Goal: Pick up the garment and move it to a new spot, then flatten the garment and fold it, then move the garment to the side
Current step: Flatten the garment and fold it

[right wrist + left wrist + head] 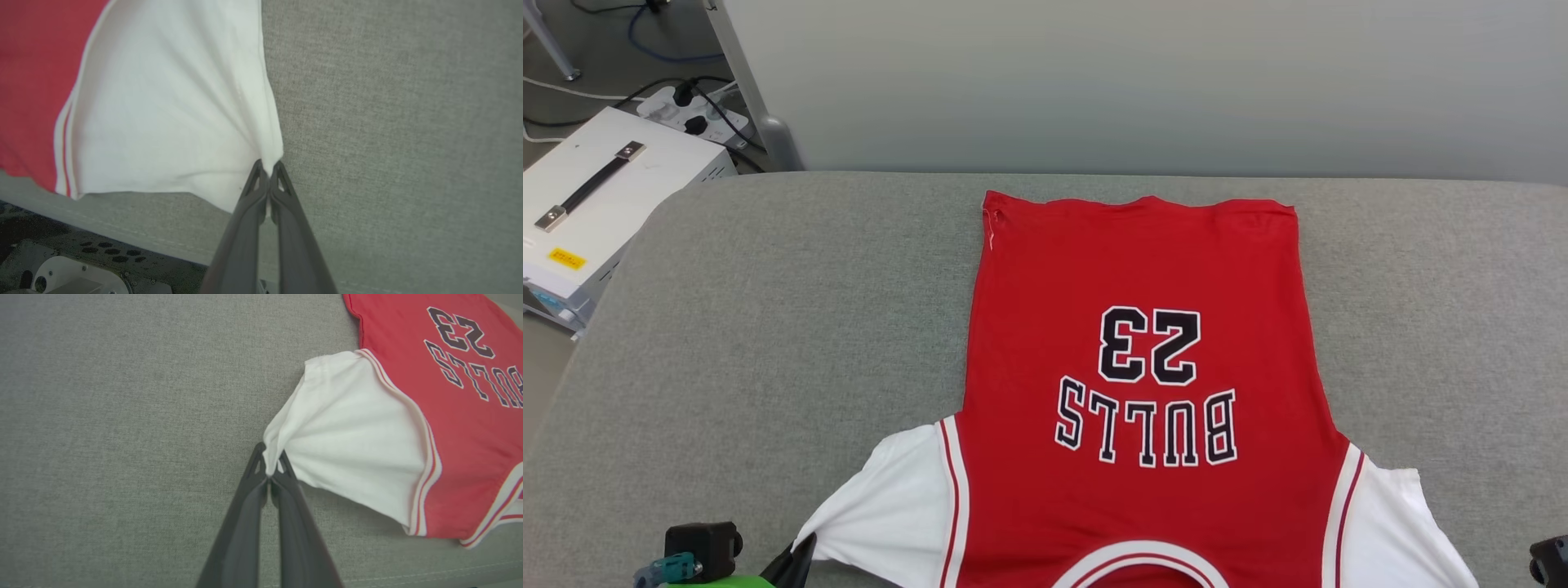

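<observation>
The garment (1143, 327), a red jersey with white sleeves and black "BULLS 23" lettering, lies spread flat on the grey cushioned surface (768, 327), hem far from me, collar at the near edge. My left gripper (269, 463) is shut on the tip of one white sleeve (347, 433), which is drawn taut into a point; its dark fingers (796, 559) show at the lower left of the head view. My right gripper (269, 165) is shut on the corner of the other white sleeve (171, 106), with creases fanning out from the pinch.
A white box with a black handle (596, 196) and a power strip with cables (686, 110) sit on the floor at the left. A pale wall panel (1143, 82) stands behind the surface. The robot's dark base (81, 261) shows below the surface's near edge.
</observation>
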Robot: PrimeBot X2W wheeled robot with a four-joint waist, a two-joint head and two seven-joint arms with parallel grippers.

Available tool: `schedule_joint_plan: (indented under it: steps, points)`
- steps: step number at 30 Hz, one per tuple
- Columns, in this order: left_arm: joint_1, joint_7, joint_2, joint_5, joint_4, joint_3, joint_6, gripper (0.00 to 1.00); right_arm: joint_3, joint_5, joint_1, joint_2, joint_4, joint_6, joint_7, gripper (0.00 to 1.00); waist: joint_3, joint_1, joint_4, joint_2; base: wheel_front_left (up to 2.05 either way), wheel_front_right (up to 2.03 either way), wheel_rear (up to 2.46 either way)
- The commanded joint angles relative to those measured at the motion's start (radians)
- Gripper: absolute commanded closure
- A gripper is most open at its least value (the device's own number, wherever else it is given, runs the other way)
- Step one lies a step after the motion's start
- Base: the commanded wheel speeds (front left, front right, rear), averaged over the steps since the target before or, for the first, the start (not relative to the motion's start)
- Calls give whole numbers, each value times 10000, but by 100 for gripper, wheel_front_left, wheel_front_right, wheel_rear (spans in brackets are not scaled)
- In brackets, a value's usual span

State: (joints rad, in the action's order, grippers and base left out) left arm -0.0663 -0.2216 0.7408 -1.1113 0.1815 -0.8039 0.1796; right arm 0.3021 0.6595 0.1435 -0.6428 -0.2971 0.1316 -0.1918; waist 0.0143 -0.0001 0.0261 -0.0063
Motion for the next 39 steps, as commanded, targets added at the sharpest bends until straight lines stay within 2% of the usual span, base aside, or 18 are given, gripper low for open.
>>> schedule_joint_plan:
  steps: [1,7,8,9,10,11,17,19,25,30,35,39]
  points:
    - [106,-82,-18,-11,-2,31,86,100,-117,-52,337,58,205,-9,-358,100,63,1,56,63,0,0,0]
    - [-173,-73,-188,179,-66,-40,101,100,-674,-260,797,367,1145,-9,-1511,100,168,1,138,63,0,0,0]
    - [-232,-75,-221,207,-79,-46,98,100,-779,-328,799,431,1234,-9,-1610,92,185,1,148,63,0,0,0]
    - [-304,-73,-263,243,-98,-58,100,100,-906,-414,794,510,1338,-9,-1730,66,221,1,160,63,0,0,0]
    - [-368,-76,-296,287,-119,-69,99,100,-1005,-505,770,555,1440,-9,-1786,7,257,1,174,63,0,0,0]
    - [-447,-86,-339,347,-146,-79,107,100,-1171,-633,715,619,1552,-9,-1807,0,299,1,189,63,0,0,0]
    - [-798,-170,-500,713,-461,-87,154,100,-2213,-936,-24,739,2468,-9,-1783,0,682,1,344,63,0,0,0]
    - [-1118,-241,-511,1106,-763,-32,195,100,-3120,-1275,-1252,635,3159,-9,-1743,0,1176,1,540,63,0,0,0]
    - [-1771,-279,-650,1644,-1422,24,338,100,-3530,-1401,-3984,454,3321,-9,-2225,0,2086,1,999,63,0,0,0]
    - [-2282,-309,-834,2072,-1878,43,384,100,-3243,-1365,-6566,127,2368,-9,-3369,0,2928,1,1435,63,0,0,0]
    - [-2770,-335,-1052,2440,-2179,72,348,100,-2411,-1077,-8927,-393,1050,-9,-5311,0,3793,1,1867,63,0,0,0]
    - [-3093,-357,-1279,2709,-2328,101,263,100,-2046,-1006,-10542,-430,-3,-9,-6799,0,4438,1,2172,63,0,0,0]
